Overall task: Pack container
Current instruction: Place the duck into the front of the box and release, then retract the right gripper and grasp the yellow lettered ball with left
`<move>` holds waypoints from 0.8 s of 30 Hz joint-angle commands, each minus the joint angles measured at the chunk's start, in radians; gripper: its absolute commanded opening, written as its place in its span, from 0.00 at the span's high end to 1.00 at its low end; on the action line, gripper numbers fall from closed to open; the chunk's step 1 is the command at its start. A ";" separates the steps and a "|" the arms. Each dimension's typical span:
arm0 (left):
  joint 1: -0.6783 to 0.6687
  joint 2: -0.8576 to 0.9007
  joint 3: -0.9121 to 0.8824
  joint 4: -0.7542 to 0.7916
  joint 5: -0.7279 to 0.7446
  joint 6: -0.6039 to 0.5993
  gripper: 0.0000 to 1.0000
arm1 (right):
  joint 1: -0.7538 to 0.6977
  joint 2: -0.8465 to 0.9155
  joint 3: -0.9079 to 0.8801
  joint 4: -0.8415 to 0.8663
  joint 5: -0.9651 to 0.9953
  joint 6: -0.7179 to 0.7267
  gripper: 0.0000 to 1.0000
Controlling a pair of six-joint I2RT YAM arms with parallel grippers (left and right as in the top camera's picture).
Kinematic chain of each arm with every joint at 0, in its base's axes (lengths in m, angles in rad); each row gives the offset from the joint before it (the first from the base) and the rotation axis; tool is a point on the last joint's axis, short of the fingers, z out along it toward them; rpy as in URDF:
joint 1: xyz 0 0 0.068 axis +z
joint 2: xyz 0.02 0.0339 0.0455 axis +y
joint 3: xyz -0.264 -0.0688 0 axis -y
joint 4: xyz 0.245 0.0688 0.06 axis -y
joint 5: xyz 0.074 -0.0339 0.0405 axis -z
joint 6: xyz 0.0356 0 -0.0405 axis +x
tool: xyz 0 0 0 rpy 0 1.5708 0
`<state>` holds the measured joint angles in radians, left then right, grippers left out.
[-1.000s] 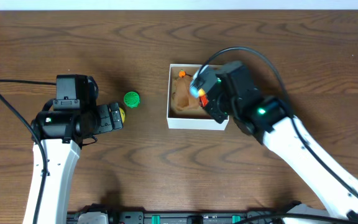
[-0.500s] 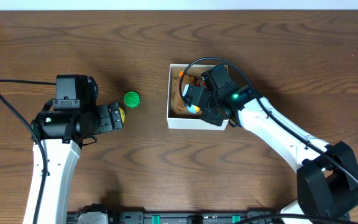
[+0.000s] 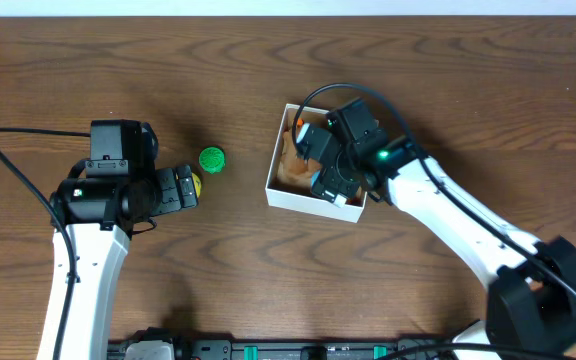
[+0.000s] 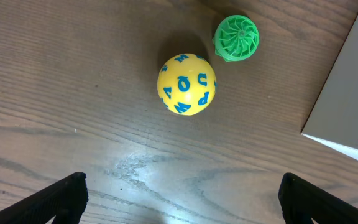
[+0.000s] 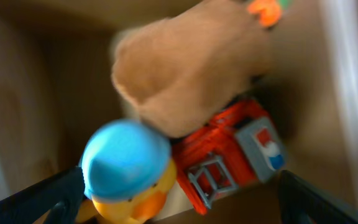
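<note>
The container (image 3: pixel 303 203), a shallow white box with a tan inside (image 5: pixel 23 93), sits skewed at mid-table. My right gripper (image 3: pixel 322 172) is down inside it, jaws wide apart (image 5: pixel 185 202). Between them lies a yellow duck with a blue cap (image 5: pixel 126 168), close to the left finger and not pinched. Beside the duck are a red toy truck (image 5: pixel 229 158) and a tan plush (image 5: pixel 191 74). My left gripper (image 3: pixel 184 187) is open (image 4: pixel 182 205) just short of a yellow ball with blue letters (image 4: pixel 187 84), with nothing between its fingers.
A green ribbed ball (image 3: pixel 212 159) (image 4: pixel 236 38) rests on the wood just past the yellow ball, between it and the container's outer wall (image 4: pixel 350 87). A small orange piece (image 5: pixel 263 9) lies at the far corner of the box.
The right gripper came down into the container with the duck and opened, leaving the duck inside. The box has turned and slid slightly. The left arm has not moved.
</note>
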<state>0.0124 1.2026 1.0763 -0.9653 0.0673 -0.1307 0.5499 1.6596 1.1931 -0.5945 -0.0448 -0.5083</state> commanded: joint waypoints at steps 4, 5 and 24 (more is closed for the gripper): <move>0.005 0.002 0.020 -0.002 -0.015 -0.002 0.02 | -0.105 -0.229 0.064 -0.064 0.056 0.446 0.01; 0.005 0.002 0.020 -0.002 -0.015 -0.002 0.02 | -0.140 -0.254 0.063 -0.092 0.056 0.515 0.01; 0.004 0.002 0.020 0.047 0.064 -0.029 0.02 | -0.673 -0.287 -0.026 -0.488 -0.072 1.023 0.01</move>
<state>0.0124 1.2026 1.0763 -0.9184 0.0986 -0.1429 -0.0982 1.3670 1.1957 -1.0809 -0.0978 0.4076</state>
